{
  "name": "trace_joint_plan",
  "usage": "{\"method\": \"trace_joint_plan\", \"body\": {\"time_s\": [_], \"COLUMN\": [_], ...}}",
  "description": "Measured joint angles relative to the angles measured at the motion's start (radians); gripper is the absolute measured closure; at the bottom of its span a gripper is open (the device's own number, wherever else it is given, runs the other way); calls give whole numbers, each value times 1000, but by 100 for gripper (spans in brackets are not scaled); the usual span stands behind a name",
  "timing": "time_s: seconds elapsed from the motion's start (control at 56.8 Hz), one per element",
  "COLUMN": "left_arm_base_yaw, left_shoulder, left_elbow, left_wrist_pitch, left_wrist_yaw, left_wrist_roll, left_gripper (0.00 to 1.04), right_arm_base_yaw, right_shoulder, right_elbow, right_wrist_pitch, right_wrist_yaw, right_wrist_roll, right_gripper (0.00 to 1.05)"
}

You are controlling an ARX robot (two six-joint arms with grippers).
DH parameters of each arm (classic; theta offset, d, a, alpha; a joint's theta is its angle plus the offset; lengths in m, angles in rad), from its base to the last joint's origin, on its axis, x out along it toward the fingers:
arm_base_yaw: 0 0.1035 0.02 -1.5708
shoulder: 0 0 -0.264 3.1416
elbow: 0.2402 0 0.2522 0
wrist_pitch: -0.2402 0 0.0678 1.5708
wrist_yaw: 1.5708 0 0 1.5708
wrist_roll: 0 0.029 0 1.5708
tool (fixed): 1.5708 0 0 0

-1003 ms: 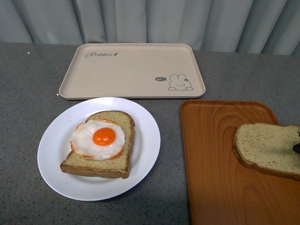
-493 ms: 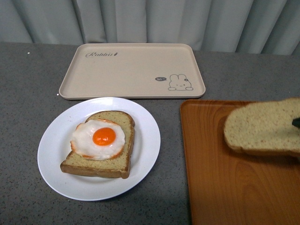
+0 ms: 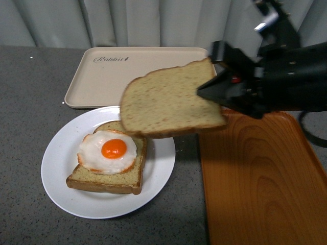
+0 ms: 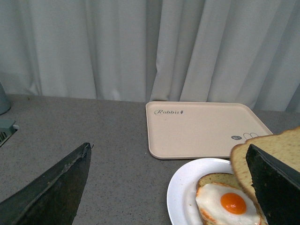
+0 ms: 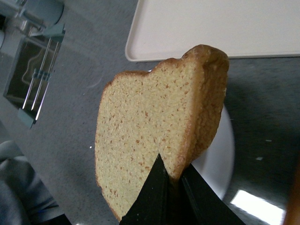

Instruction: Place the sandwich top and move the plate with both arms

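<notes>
- Currently the black right gripper [image 3: 208,93] is pinching the sandwich top [image 3: 171,104], a plain tan speckled wholegrain slice with a brown crust, at its 3 o'clock edge. In the right wrist view the two thin fingers [image 5: 154,187] are pressing on opposite faces of the bread.
- That slice is hanging in the air, roughly flat, over the 1 to 2 o'clock part of the round white shallow plate [image 3: 56,163], and it is not touching anything below.
- It is covering only the far corner of the lower bread slice [image 3: 110,179], which is lying on the plate with a fried egg [image 3: 108,150] on top.
- By this reading, the pick-up is done and the carry is partway. The top is not yet centred over the egg, so it needs to travel on toward 8 o'clock and then come down.
- The plate move with both arms is not yet begun, since the plate is sitting on the grey speckled table [image 3: 30,102] with no gripper at its rim.
- The black left gripper [image 4: 167,154] is out of the front view. In its own wrist view its fingers are standing spread wide with nothing between them, looking across the table at the plate.
- A beige rectangular rabbit-print tray [image 3: 143,76] is lying bare at the plate's 12 o'clock, just beside its rim.
- An orange wood-grain tray [image 3: 255,173] is lying at 3 o'clock, also bare.
- Nothing is standing between the held slice and the egg.
</notes>
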State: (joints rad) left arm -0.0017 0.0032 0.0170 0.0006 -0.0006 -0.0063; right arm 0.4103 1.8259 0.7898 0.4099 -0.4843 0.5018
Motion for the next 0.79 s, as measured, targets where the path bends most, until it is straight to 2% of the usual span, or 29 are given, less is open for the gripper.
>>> {"method": "trace_joint_plan", "body": {"time_s": [0.035, 0.158, 0.405, 0.686, 0.792], "left_arm_base_yaw": [0, 0, 0, 0, 0], "left_shoulder": [0, 0, 0, 0, 0], "left_elbow": [0, 0, 0, 0, 0], "left_wrist_pitch": [0, 0, 0, 0, 0], "left_wrist_yaw": [0, 0, 0, 0, 0], "left_wrist_roll": [0, 0, 0, 0, 0], "left_gripper": [6, 6, 6, 6, 6], "right_arm_base_yaw": [45, 105, 123, 98, 59], "right_shoulder": [44, 135, 274, 243, 158], "right_elbow": [35, 95, 165, 138, 73], "right_wrist_pitch": [1, 0, -47, -64, -54], "right_wrist_yaw": [12, 23, 68, 108, 171], "right_wrist_roll": [17, 42, 24, -10, -41], "right_gripper": [102, 102, 101, 57, 39]}}
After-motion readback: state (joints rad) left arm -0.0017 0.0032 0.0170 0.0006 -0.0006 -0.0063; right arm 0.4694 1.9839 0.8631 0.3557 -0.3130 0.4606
